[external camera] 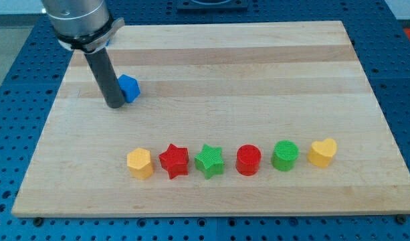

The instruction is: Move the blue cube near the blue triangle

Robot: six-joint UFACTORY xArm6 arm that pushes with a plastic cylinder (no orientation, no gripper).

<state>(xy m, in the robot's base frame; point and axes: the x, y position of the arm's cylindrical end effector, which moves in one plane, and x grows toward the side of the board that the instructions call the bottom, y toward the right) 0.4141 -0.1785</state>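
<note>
The blue cube (129, 87) lies on the wooden board (258, 73) in its upper left part. My tip (115, 104) stands on the board touching the cube's lower left side. The rod rises up and to the left from it, with the arm's grey body at the view's top left. Only a sliver of the blue triangle shows, just right of the arm's body; the arm covers the board's top left corner where it lay.
A row of blocks lies near the board's bottom edge: a yellow hexagon (139, 163), a red star (174, 161), a green star (209, 161), a red cylinder (248, 160), a green cylinder (285, 155) and a yellow heart (322, 152).
</note>
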